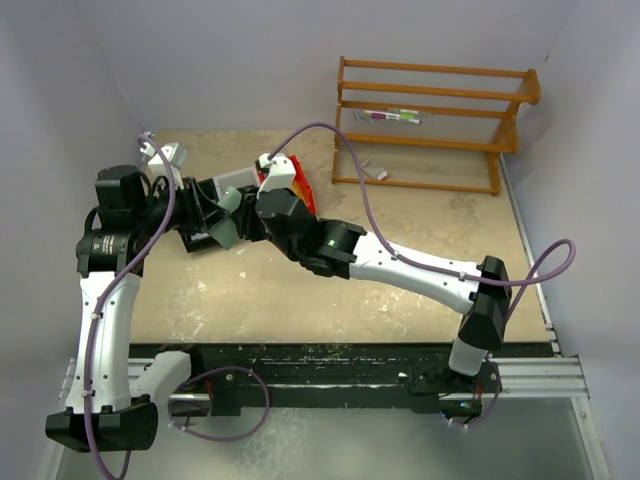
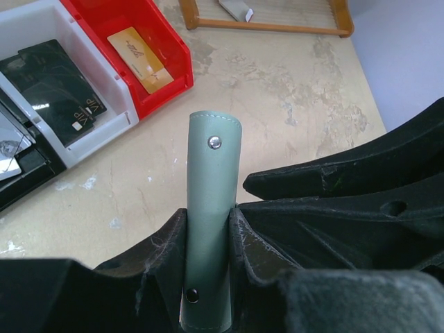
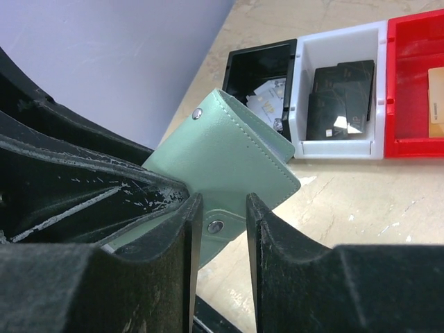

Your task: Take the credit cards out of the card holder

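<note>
The card holder [image 2: 214,173] is a pale grey-green snap wallet, held off the table. My left gripper [image 2: 208,220] is shut on it, and I see it edge-on between the two fingers. In the right wrist view the card holder [image 3: 225,156] is folded shut, with its snap tab hanging between the jaws of my right gripper [image 3: 217,208]. Those jaws stand apart on either side of the tab. No credit card shows in the holder. In the top view both grippers [image 1: 214,218] [image 1: 252,203] meet at the holder [image 1: 225,233], at the back left.
Three bins stand in a row just beyond the holder. The red bin [image 2: 163,41] holds a tan card [image 2: 139,59], the white bin [image 3: 305,83] holds black cards [image 3: 340,97], and the black bin [image 3: 239,69] holds pale pieces. A wooden rack [image 1: 430,120] stands at the back right.
</note>
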